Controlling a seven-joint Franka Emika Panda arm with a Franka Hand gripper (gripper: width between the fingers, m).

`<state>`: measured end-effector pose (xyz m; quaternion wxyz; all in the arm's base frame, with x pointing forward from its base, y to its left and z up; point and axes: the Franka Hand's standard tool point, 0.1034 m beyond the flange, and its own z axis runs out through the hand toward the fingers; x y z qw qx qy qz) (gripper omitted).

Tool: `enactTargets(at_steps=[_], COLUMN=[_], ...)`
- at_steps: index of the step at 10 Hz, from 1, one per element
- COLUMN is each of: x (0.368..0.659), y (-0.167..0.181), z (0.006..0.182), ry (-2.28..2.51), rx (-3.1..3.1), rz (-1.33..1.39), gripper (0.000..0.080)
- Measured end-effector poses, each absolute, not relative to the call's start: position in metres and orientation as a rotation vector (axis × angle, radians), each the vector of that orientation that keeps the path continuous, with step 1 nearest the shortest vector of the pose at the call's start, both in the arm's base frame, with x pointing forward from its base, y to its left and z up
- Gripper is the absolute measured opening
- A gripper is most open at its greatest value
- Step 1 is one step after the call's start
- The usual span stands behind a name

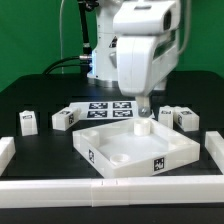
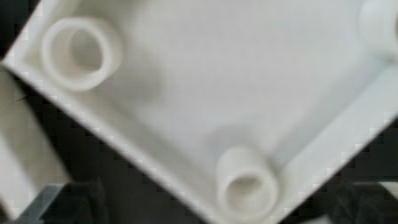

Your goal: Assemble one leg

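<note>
A large white square tray-like part (image 1: 135, 150) with corner sockets lies at the table's middle. A round white socket is at its far corner. My gripper (image 1: 143, 106) hangs near and above that socket, just apart from it. In the wrist view the tray's flat face (image 2: 214, 100) fills the picture, with one round socket (image 2: 75, 52) and a second round white ring (image 2: 246, 185) between my fingers; that ring is a socket too. My gripper (image 2: 214, 204) is open and empty, its dark fingertips (image 2: 54, 205) wide apart.
Tagged white legs lie on the black table: two at the exterior view's left (image 1: 28, 122) (image 1: 63, 119) and two at its right (image 1: 167, 115) (image 1: 186, 119). The marker board (image 1: 108, 108) lies behind the tray. White rails (image 1: 110, 188) border the front and sides.
</note>
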<state>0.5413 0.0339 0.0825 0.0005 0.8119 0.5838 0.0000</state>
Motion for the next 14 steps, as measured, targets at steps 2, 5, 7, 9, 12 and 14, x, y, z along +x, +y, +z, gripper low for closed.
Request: enactTargets(at_steps=[2, 5, 7, 9, 12, 14], x=[0.542, 0.541, 0.538, 0.504, 0.486, 0.478], y=[0.033, 0.032, 0.03, 0.002, -0.005, -0.01], z=[0.08, 0.078, 0.077, 0.065, 0.052, 0.04], ry=[1.836, 1.836, 1.871, 2.168, 2.415, 2.474], rx=[2.555, 2.557, 2.534, 2.327, 2.076, 2.021], rz=[-0.012, -0.016, -0.016, -0.038, -0.106, -0.143], gripper=[0.065, 0.065, 0.065, 0.065, 0.065, 0.065])
